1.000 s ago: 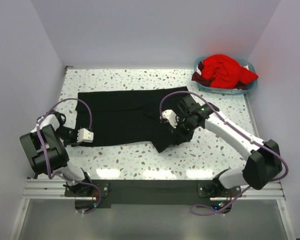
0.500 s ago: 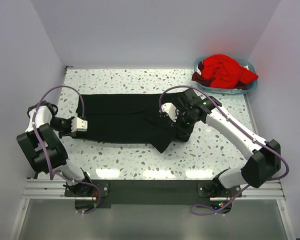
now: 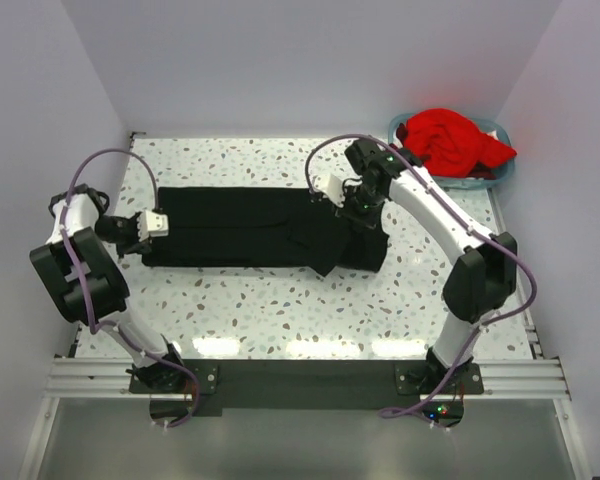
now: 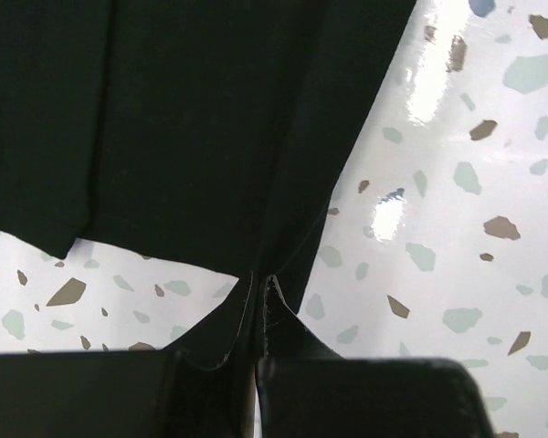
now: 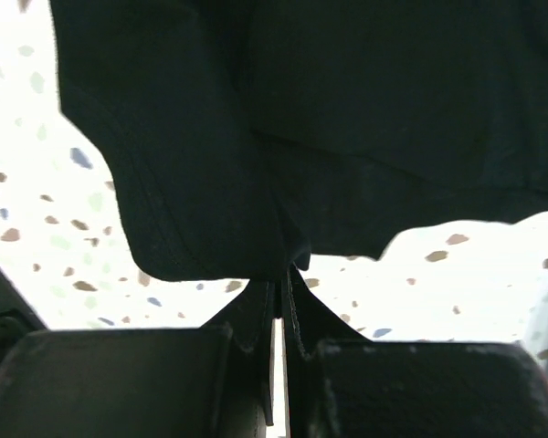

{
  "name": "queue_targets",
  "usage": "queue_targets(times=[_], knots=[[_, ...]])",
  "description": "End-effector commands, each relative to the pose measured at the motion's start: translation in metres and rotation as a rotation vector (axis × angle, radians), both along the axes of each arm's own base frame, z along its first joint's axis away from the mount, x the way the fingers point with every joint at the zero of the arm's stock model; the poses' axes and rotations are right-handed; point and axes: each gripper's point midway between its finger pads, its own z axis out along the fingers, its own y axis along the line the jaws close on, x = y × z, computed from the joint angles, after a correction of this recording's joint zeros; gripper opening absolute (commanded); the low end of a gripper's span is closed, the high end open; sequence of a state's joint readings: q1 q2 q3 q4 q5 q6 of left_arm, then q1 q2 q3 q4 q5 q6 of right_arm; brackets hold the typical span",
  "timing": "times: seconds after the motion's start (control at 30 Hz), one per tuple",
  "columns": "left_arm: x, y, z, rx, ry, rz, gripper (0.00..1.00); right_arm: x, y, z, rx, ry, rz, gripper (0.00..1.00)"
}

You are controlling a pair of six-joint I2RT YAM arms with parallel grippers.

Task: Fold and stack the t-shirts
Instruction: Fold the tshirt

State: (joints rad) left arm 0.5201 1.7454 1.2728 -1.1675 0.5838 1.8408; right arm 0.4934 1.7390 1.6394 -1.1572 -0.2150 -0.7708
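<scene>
The black t-shirt [image 3: 250,228] lies across the middle of the speckled table, folded lengthwise into a long narrow band. My left gripper [image 3: 150,228] is shut on its left end; the left wrist view shows the closed jaws pinching black cloth [image 4: 201,137]. My right gripper [image 3: 352,203] is shut on the shirt's right part, with cloth [image 5: 301,109] hanging from the closed jaws in the right wrist view. A sleeve corner sticks out at the near edge [image 3: 323,262]. The red t-shirt [image 3: 448,142] is bunched up in the basket at the back right.
The light blue plastic basket [image 3: 492,177] stands in the back right corner by the wall. White walls close in the table on the left, back and right. Purple cables loop above both arms.
Both grippers have carried the shirt's near edge away from me towards the back, folding it over into a narrower band. The right arm swung back.
</scene>
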Motion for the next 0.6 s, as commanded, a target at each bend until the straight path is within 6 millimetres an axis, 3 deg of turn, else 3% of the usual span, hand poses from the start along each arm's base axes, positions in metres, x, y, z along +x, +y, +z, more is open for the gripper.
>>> queue_targets(times=[0.0,0.07,0.23,0.27,0.33,0.57], knots=[[0.026,-0.002,0.013,-0.047,-0.058,0.046,0.00,0.024,-0.005,0.009,-0.044,-0.031,0.072,0.00],[0.031,-0.001,0.009,-0.054,-0.057,0.049,0.00,0.037,-0.003,0.017,-0.047,-0.052,0.094,0.00],[0.047,-0.003,0.007,-0.071,-0.062,0.069,0.00,0.066,0.001,0.008,-0.077,-0.052,0.134,0.00],[0.050,-0.003,0.006,-0.072,-0.066,0.070,0.00,0.073,0.003,0.016,-0.072,-0.073,0.137,0.00],[0.054,-0.004,0.004,-0.077,-0.064,0.072,0.00,0.082,0.005,0.008,-0.084,-0.059,0.152,0.00],[0.070,-0.001,0.004,-0.087,-0.072,0.087,0.00,0.109,0.009,0.009,-0.093,-0.103,0.178,0.00]])
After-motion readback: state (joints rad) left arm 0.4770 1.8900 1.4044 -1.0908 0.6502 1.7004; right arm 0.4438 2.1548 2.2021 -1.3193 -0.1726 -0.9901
